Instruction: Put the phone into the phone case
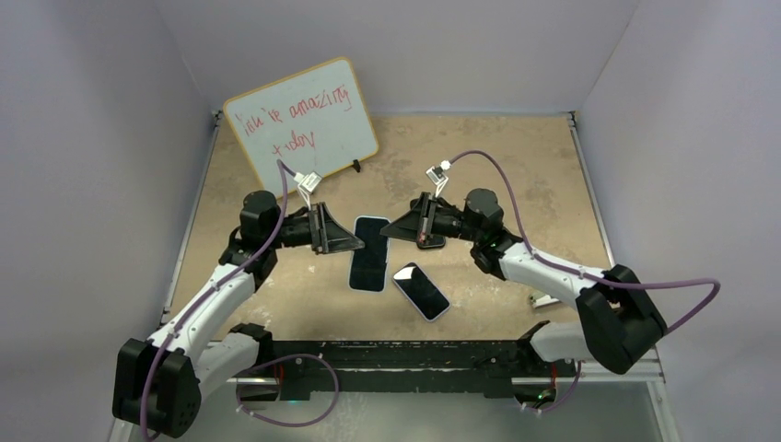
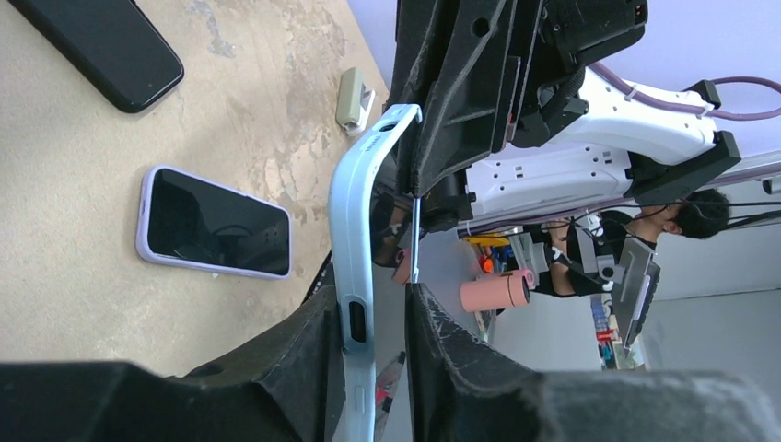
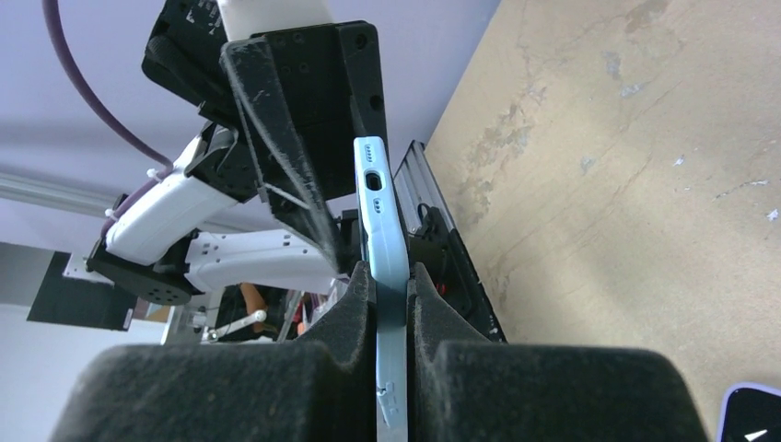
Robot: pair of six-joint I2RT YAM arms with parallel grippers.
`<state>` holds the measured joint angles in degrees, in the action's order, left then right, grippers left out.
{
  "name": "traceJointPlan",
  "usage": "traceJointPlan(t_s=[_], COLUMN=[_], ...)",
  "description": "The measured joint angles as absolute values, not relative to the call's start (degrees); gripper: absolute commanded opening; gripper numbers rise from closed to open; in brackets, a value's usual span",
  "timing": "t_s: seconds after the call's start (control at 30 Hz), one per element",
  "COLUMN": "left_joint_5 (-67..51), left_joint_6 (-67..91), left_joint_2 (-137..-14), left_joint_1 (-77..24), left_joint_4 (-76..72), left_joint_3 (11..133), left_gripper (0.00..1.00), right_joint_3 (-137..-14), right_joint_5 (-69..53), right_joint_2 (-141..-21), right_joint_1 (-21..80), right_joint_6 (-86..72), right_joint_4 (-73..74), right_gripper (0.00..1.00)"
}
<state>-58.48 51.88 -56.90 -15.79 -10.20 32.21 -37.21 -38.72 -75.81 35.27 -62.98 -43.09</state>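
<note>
- Top external view: over the middle of the worktop (image 1: 516,175), the left arm (image 1: 216,290) and right arm (image 1: 553,272) reach in from the near edge. Both are bent at the elbow, with their wrists turned toward each other.
- Between them the light blue phone case (image 1: 371,253) is held roughly flat over the middle of the worktop. Edge-on in the wrist views it bows a little, but a phone with a black screen is in it.
- Toward the right edge from the case, the black phone (image 2: 101,46) lies on the worktop.
- A lilac-cased phone (image 1: 421,291) lies closer to the near edge, apart from both arms.
- Clamped on the case's two faces are the right fingers (image 3: 341,331). The left fingers (image 2: 295,359) stand apart around its other end, one touching it and the other leaving a gap.
- The step in hand appears to be fitting the case onto its phone. Next, one side should steady the case while the other lets go and presses the case's edge onto the phone already in it.
</note>
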Motion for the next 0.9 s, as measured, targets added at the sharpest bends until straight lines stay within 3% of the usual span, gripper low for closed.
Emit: traceJointPlan(t_s=[0.3,0.47,0.57,0.63,0.67,0.77,0.9], left_joint_5=[-59.2,-59.09,-58.26,-56.8,-56.23,-53.52,-50.74], left_joint_6=[53.89,57.06,59.24,60.6,61.01,62.35,64.12], left_joint_2=[-57.39,-57.78,-58.13,-58.39,-58.46,-58.5,-58.5], left_joint_1=[-15.77,-15.77,-15.9,-15.9,-15.9,-15.88,-15.88], left_joint_4=[-13.08,-17.52,-20.62,-22.15,-22.7,-24.27,-28.36], left_joint_3=[31.03,28.86,27.16,26.15,25.82,25.54,25.54], left_gripper=[0.0,0.0,0.0,0.0,0.0,0.0,0.0], right_joint_3=[-38.02,-38.02,-38.02,-37.95,-37.82,-36.47,-34.83], right_joint_5=[-40.1,-39.92,-39.16,-38.48,-38.11,-36.75,-34.37], right_joint_2=[-77.17,-77.17,-77.12,-76.69,-76.29,-74.46,-73.17], right_joint_1=[35.55,35.59,36.01,36.67,37.01,38.48,41.67], right_joint_6=[-63.0,-62.92,-63.22,-63.53,-63.68,-63.57,-63.35], right_joint_4=[-44.58,-43.86,-43.44,-43.22,-43.13,-42.96,-41.98], right_gripper=[0.04,0.4,0.68,0.93,0.98,0.98,0.88])
